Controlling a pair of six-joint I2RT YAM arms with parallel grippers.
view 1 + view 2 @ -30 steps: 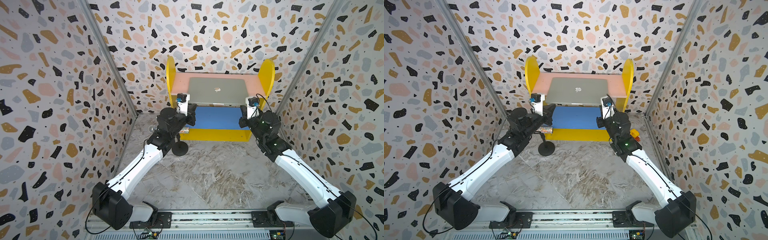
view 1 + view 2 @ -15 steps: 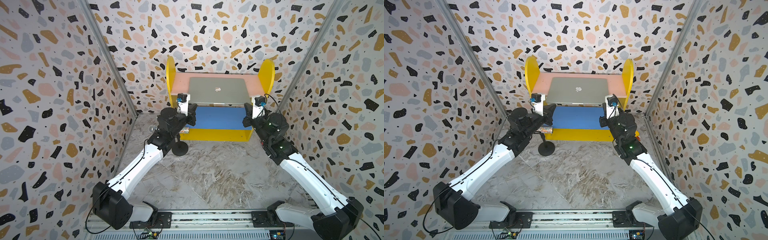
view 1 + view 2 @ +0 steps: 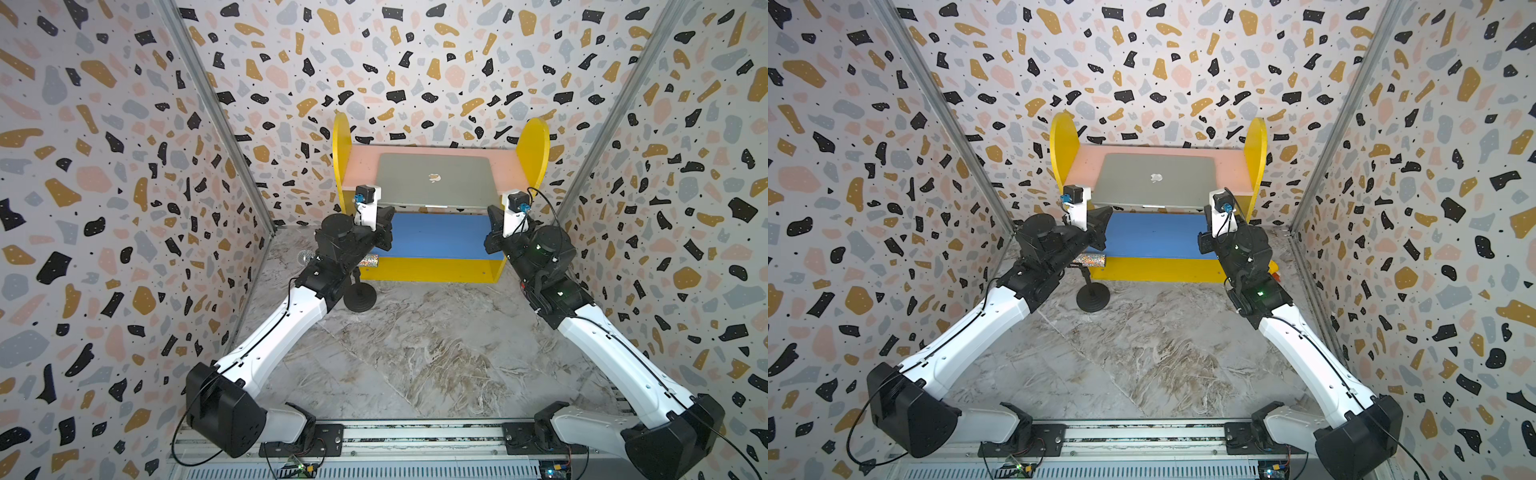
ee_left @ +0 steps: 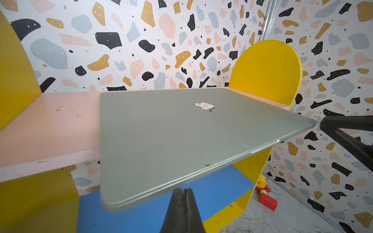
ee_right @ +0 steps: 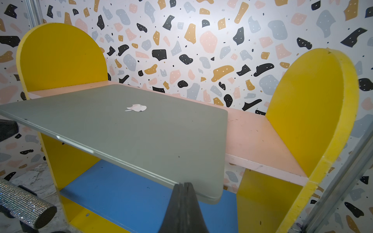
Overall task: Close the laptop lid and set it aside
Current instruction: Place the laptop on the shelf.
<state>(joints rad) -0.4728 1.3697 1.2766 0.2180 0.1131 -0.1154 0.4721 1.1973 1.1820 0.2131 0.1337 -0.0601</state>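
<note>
The left fingers [image 4: 176, 205] and right fingers [image 5: 176, 205] were pressed together, holding nothing, tips just at the laptop's [image 3: 434, 178] front edge. Lid [image 4: 161, 131] closed, it lay overhanging the pink shelf [image 3: 361, 166].

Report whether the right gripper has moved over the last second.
Yes. The right gripper has shifted sideways, away from the laptop and toward the shelf's yellow side panel on that side.

Against back wall: yellow-sided shelf [image 3: 532, 141], pink upper board [image 3: 361, 166], blue lower board [image 3: 436, 237]. Alongside: glitter-covered cylinder [image 3: 1090, 261] above black round-based stand [image 3: 360, 297]. On floor: red block [image 4: 268, 202].
</note>
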